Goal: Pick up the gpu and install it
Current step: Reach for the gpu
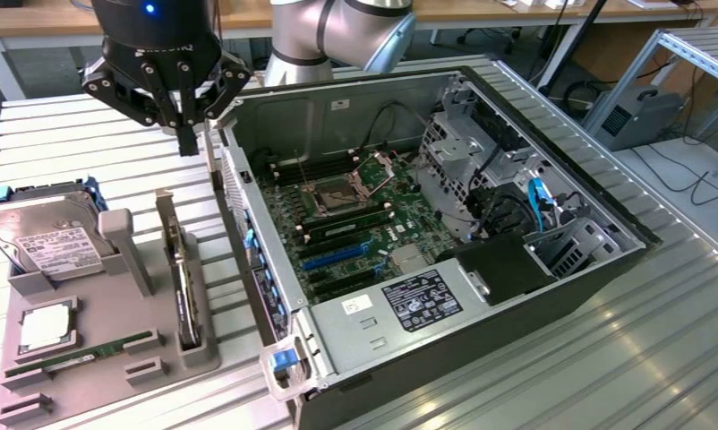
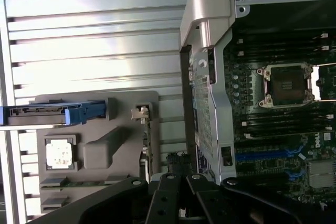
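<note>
The gpu (image 1: pixel 183 285) stands thin edge-on in a slot of the grey holder (image 1: pixel 108 313), its silver end bracket (image 1: pixel 165 219) pointing up at the far end. In the wrist view the gpu (image 2: pixel 149 145) is a narrow strip along the holder's edge, with the bracket tip (image 2: pixel 139 112) at its end. My gripper (image 1: pixel 188 136) hangs shut and empty above the table, beyond the bracket end of the card and close to the case's rear corner. Its black fingers (image 2: pixel 178 182) are pressed together over the gap between holder and case.
The open computer case (image 1: pixel 538 296) lies on its side, motherboard up, with the bare CPU socket (image 1: pixel 335 195) and blue slots (image 1: pixel 335 257) showing. On the holder sit a hard drive (image 1: pixel 48 244), a CPU chip (image 1: pixel 47 327) and a RAM stick (image 1: pixel 79 359). The slatted metal table (image 1: pixel 645 358) extends around.
</note>
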Controlling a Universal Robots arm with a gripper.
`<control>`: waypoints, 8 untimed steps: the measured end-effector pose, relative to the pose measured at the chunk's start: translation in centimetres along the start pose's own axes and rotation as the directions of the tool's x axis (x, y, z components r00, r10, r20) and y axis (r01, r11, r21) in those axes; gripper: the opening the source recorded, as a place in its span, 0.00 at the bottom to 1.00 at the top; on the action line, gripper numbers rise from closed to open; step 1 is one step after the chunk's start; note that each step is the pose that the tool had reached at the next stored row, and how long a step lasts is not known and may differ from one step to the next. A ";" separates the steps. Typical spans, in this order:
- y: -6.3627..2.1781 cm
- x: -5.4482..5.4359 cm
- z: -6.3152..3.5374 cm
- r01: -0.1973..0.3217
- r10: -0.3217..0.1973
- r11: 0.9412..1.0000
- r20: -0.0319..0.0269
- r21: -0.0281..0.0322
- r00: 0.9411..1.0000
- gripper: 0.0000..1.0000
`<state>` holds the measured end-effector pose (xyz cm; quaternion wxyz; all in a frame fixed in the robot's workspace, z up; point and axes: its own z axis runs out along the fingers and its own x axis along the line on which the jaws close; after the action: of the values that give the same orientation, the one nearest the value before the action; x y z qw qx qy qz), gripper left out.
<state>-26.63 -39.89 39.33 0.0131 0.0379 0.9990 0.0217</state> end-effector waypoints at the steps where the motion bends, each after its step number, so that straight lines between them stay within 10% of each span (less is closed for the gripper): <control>1: 0.00 0.1 0.00 0.000 0.000 1.000 0.000 0.000 1.000 0.11; 8: -0.03 0.3 -0.01 0.000 0.000 1.000 0.000 0.000 1.000 0.11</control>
<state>-26.98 -39.89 39.33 0.0131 0.0379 0.9990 0.0217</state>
